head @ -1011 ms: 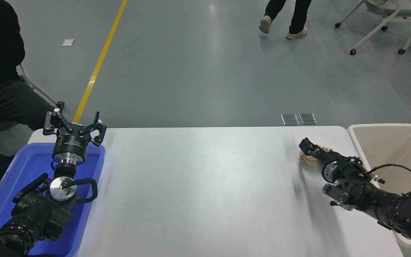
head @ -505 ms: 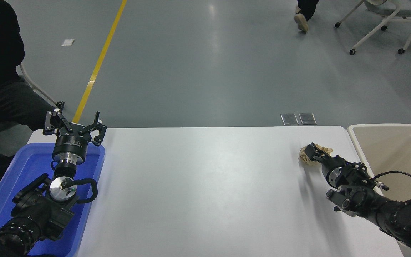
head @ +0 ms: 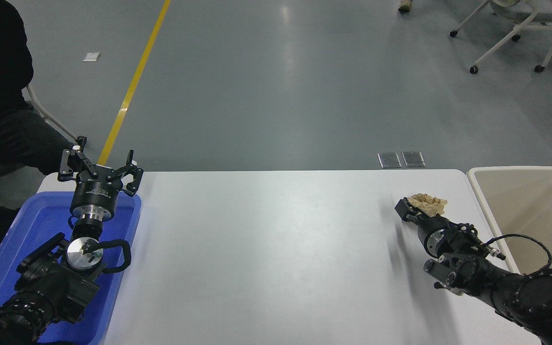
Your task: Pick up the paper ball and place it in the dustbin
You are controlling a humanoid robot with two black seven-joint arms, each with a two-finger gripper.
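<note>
White table (head: 276, 249), right hand (head: 417, 211) at paper ball (head: 430, 203), grasp unclear, dustbin (head: 520, 170) beside

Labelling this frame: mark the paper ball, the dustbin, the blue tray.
paper ball (head: 429, 202), head view, its wrinkled top.
dustbin (head: 515, 169), head view, far rim.
blue tray (head: 22, 225), head view, bare floor left of the left arm.

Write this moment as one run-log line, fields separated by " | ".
right gripper at paper ball, grasp unclear | ball outside dustbin, near table's far right | left gripper open, parked above blue tray
</note>
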